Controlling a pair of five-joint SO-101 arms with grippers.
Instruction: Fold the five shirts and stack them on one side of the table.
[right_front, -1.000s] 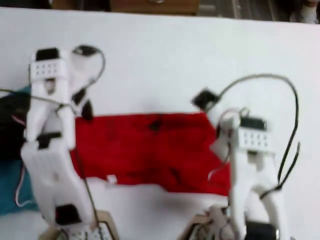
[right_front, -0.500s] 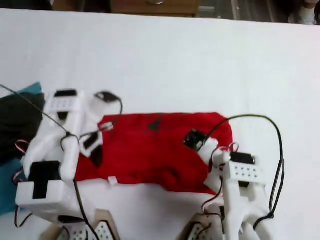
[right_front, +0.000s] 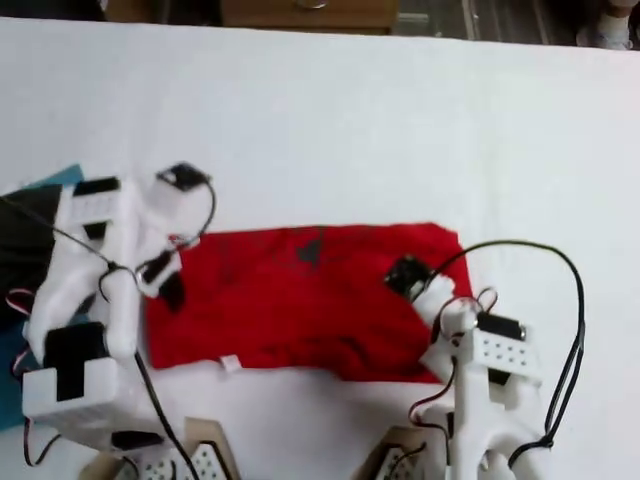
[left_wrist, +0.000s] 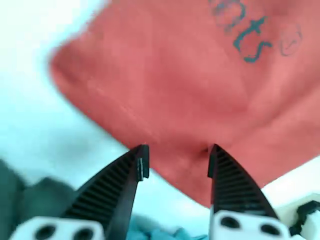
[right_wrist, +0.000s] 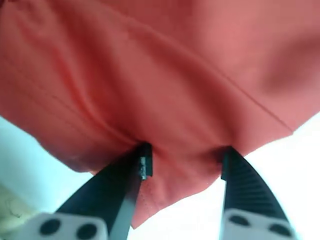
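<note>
A red shirt (right_front: 300, 300) lies folded into a wide strip in the middle of the white table (right_front: 350, 130). My left gripper (left_wrist: 177, 162) is open and hovers over the shirt's left edge (left_wrist: 150, 85), next to dark print on the cloth. In the high view it sits at that left end (right_front: 165, 283). My right gripper (right_wrist: 186, 160) is open too, fingertips low over the red cloth (right_wrist: 165, 80) near the shirt's near right corner. The right arm (right_front: 480, 350) stands at the near right.
A dark shirt (right_front: 30, 230) lies on a teal one (right_front: 12, 350) at the table's left edge, beside the left arm. A small white tag (right_front: 230, 362) pokes out at the red shirt's near edge. Wooden arm bases (right_front: 205, 455) stand along the near edge.
Both arms have drawn back from the shirt's far edge toward the near side. The left gripper is now at the shirt's left end and the right at its near right corner.
</note>
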